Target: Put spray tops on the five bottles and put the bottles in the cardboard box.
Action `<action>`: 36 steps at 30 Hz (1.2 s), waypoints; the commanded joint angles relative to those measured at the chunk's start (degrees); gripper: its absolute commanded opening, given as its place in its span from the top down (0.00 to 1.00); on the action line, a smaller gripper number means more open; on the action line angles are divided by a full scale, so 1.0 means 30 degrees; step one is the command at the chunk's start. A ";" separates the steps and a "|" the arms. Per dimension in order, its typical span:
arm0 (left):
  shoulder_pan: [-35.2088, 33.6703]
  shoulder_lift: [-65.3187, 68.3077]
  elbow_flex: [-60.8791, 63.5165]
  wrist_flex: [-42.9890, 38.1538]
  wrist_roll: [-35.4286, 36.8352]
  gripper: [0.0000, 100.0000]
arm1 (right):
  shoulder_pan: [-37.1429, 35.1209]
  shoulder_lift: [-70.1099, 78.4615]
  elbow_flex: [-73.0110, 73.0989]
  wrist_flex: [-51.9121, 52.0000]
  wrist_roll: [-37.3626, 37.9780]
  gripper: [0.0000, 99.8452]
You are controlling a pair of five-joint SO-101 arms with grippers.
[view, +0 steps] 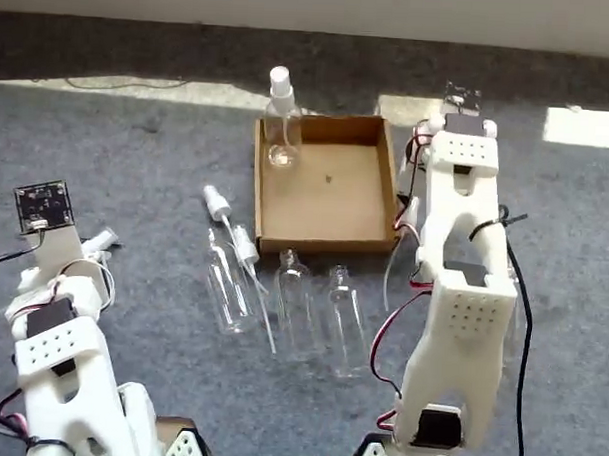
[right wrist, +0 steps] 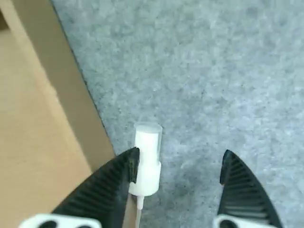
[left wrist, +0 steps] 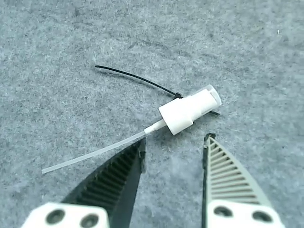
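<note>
Looking down from the high view first, you have the cardboard box (view: 324, 241) in the middle of the grey carpeted desk (view: 137, 152), with a capped bottle (view: 282, 122) standing upright in its far corner on the left arm's side. Just in front of the box three bottles without tops lie side by side: the left bottle (view: 228, 285), the middle bottle (view: 294, 306) and the right bottle (view: 346, 325). Two loose spray tops lie near them, a far spray top (view: 216, 199) and a near spray top (view: 246, 245) by the box's front corner. Your left arm (view: 55, 349) sits well apart at the near edge, and your right arm (view: 463, 284) stretches along the box's other side. Next, in the left wrist view, your left jaws stand open and hold nothing, and just beyond their tips a white spray top (left wrist: 187, 113) lies on the carpet across a black cable tie (left wrist: 133, 76). Lastly, in the right wrist view, your right jaws are open too, with another spray top (right wrist: 147, 156) close against one jaw, just beside the box wall (right wrist: 61, 90).
</note>
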 commanded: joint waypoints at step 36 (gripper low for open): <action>-0.1773 -0.0308 -0.0923 -0.0879 -0.0088 0.81 | -0.7399 -0.7399 -0.9099 0.7018 -0.0205 0.99</action>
